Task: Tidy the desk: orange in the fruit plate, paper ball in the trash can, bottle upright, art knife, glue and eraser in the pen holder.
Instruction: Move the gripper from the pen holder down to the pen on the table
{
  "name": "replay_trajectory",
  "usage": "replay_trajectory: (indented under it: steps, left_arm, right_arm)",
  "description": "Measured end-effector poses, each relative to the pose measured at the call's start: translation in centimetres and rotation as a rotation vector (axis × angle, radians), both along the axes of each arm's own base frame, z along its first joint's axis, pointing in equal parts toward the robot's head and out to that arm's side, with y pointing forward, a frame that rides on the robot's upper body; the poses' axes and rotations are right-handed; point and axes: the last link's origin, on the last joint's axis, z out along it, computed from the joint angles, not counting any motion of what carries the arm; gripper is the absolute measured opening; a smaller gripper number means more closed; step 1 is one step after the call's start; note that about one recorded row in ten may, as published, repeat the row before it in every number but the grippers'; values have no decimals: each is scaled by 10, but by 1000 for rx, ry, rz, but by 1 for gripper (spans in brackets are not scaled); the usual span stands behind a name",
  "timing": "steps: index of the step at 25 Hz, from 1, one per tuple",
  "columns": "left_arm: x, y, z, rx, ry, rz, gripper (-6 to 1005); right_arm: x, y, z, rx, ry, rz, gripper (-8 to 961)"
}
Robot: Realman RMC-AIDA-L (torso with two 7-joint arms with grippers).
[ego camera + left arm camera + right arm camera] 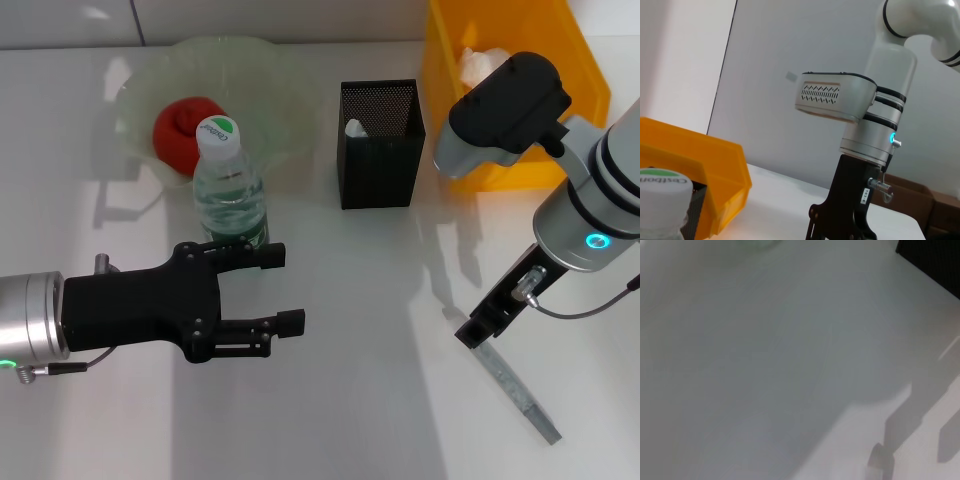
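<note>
From my station I see the white desk [360, 400] spread across the head view, with the yellow trash can [585, 80] at its far right edge holding a crumpled paper ball [483, 62]. At the far left sits the pale green fruit plate [270, 85], and the reddish orange [180, 130] lies inside it. My left arm reaches in from the left side, and the left gripper [285, 290] hangs just in front of the bottle [228, 195] with its black fingers spread wide around nothing. The bottle stands upright with its green and white cap on top, just in front of the plate. My right arm comes down at the right, and the right gripper [478, 328] sits low over the desk, its tip right at the far end of the art knife [520, 392]; its fingers are about half open and closing. The black mesh pen holder [378, 145] stands between the plate and the trash can, with a small white item [355, 128] inside. The knife lies flat on the desk, well away from the holder.
</note>
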Motion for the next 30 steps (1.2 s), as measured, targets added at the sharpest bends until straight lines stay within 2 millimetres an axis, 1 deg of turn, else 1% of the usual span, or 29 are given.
replay_trajectory:
  steps: [7, 22, 27, 30]
  left_arm:
    - [1, 1, -1, 1, 0, -1, 827]
    - [1, 1, -2, 1, -1, 0, 827]
    - [1, 0, -2, 1, -1, 1, 827]
    - [1, 0, -2, 1, -1, 1, 827]
  right_arm:
    - [3, -1, -10, -13, -17, 5, 435]
    - [8, 0, -17, -14, -18, 3, 382]
    - [8, -1, -20, -19, -24, 9, 319]
    - [8, -1, -20, -19, -24, 10, 303]
